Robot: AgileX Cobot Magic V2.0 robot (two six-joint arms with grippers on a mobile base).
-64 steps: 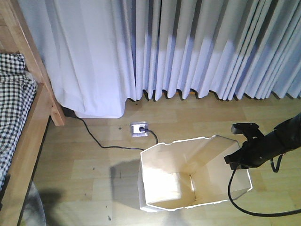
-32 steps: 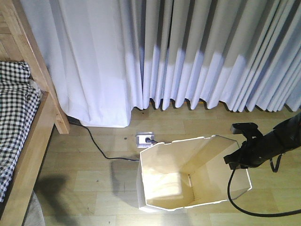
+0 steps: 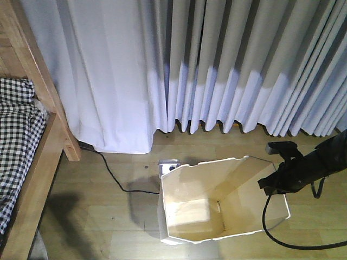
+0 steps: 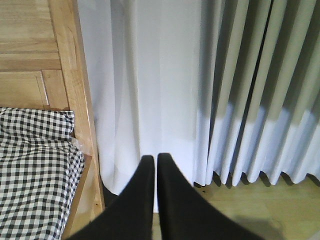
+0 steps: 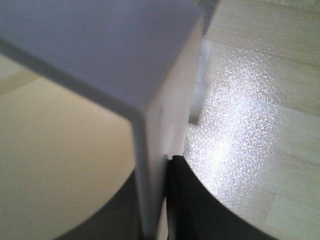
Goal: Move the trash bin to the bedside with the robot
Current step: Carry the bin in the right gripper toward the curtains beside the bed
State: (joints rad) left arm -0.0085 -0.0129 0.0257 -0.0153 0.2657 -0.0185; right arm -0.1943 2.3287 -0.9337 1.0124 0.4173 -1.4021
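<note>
The white trash bin [image 3: 190,216] with an angular rim hangs above the wooden floor at the lower middle of the front view, cream inside. My right gripper [image 3: 274,183] is shut on the bin's right rim; in the right wrist view the bin wall [image 5: 150,150] runs between the black fingers [image 5: 182,200]. The wooden bed frame [image 3: 51,135] with black-and-white checked bedding [image 3: 16,141] is at the far left, apart from the bin. It also shows in the left wrist view [image 4: 80,100]. My left gripper [image 4: 151,160] is shut and empty, pointing at the curtain.
White curtains [image 3: 217,65] hang to the floor along the back. A floor socket [image 3: 167,165] with a black cable [image 3: 116,179] lies just behind the bin, the cable running toward the bed post. The right arm's black cable [image 3: 271,227] loops beside the bin.
The view has moved forward and left: curtains and bed frame sit lower and nearer, and the floor socket is now partly behind the bin's rim. The right gripper keeps its hold on the bin.
</note>
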